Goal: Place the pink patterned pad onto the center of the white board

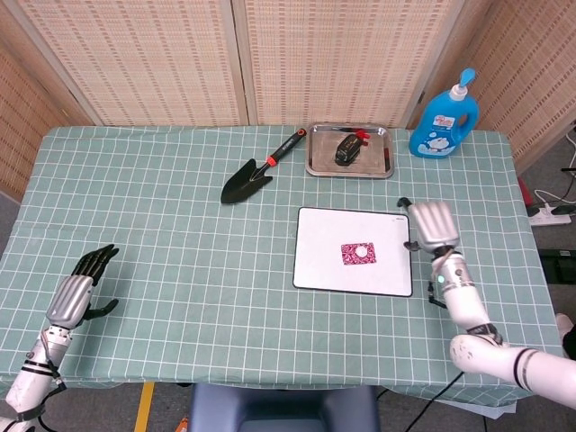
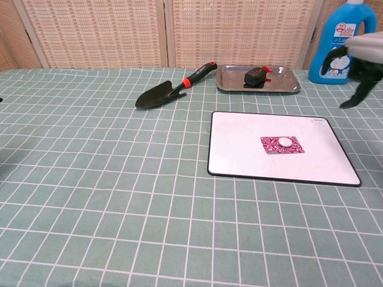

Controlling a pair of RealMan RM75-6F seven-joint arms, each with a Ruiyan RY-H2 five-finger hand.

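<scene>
Holding a dark object with red parts, the steel tray [image 1: 349,165] sits just beyond the far edge of the white board [image 1: 320,261], which serves as the landmark here. On the board, close to its middle, the pink patterned pad [image 1: 358,254] lies flat with a small white disc on top, touched by neither hand. A blue detergent bottle [image 1: 444,119] stands beyond the board's far right corner, near the table's back edge. A black trowel with a red-banded handle [image 1: 257,173] lies off the board's far left corner, blade pointing toward the near left.

The green checked tablecloth [image 1: 180,261] runs wide and bare to the left of the board, and a narrower strip of cloth separates the board's near edge from the table's front edge.

The right hand [image 1: 430,226] hovers just outside the board's right edge, raised off the cloth, fingers apart and gripping nothing. The left hand [image 1: 79,290] is far to the left of the board near the table's front left corner, fingers loosely spread, empty.
</scene>
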